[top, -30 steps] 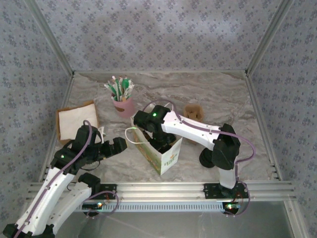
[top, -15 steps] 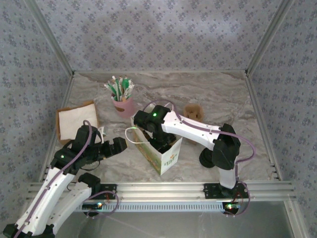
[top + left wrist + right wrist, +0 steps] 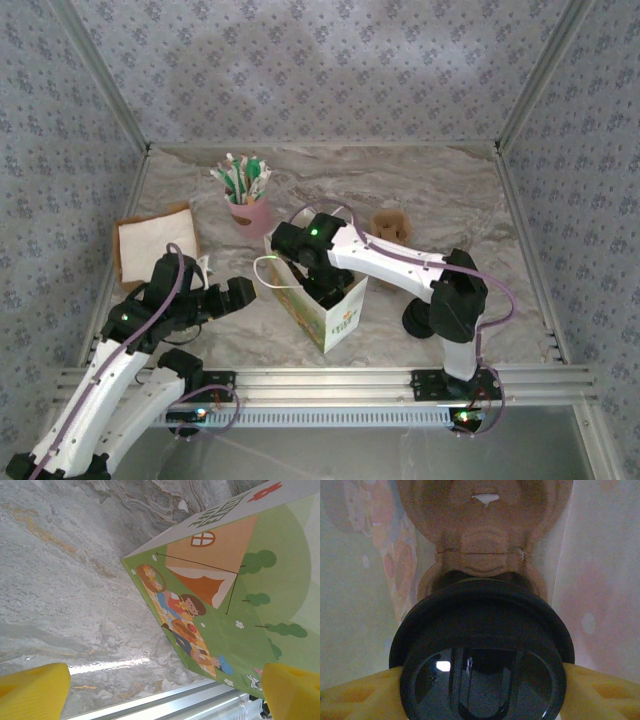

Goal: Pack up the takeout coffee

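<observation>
Inside the printed bag (image 3: pixel 225 605), right gripper (image 3: pixel 482 687) clamps the lidded coffee cup (image 3: pixel 482 650), left gripper (image 3: pixel 161 692) gapes wide just beside the bag.

1. Left arm: reaching forward and rightward; left gripper (image 3: pixel 240 292) held well above the table, jaws spread wide, yellow fingertips (image 3: pixel 32 692) well apart.
2. Right arm: elbow raised; right gripper (image 3: pixel 323 284) pointing downward, fingers (image 3: pixel 600 690) clamped on either side of the takeout coffee (image 3: pixel 482 645).

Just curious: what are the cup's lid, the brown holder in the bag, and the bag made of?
Lid: glossy black plastic, by its sharp highlight. Holder: matte brown moulded pulp, likely, rough and soft-edged. Bag: printed paper or card, crisply folded.
</observation>
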